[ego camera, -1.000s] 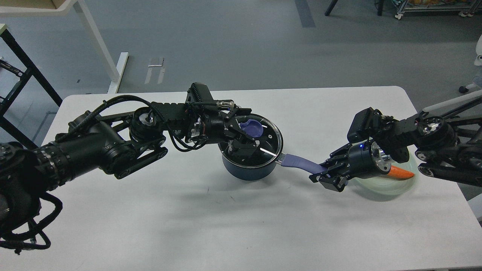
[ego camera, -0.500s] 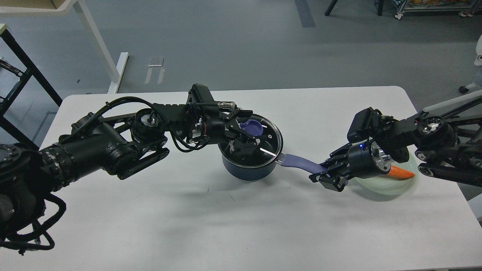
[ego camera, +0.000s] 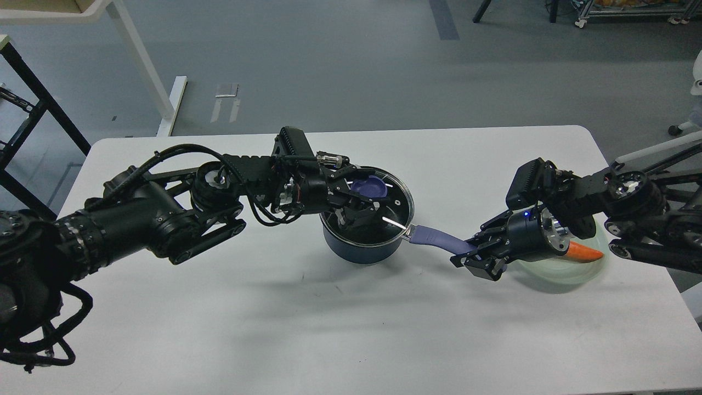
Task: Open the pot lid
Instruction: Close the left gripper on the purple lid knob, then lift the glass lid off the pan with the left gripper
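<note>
Sitting mid-worktop [ego camera: 307,329], the round navy pot [ego camera: 362,249] carries its clear glass lid [ego camera: 396,211], lying flat. The left end effector [ego camera: 366,198] pinches the lid's purple knob [ego camera: 368,187]. The right end effector [ego camera: 476,258] clamps the smooth lavender handle [ego camera: 436,238].

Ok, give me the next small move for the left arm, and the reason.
Probably lift straight up. The left gripper sits around the purple knob of the lid, which looks still on the pot, while the right gripper holds the handle to steady it.
</note>
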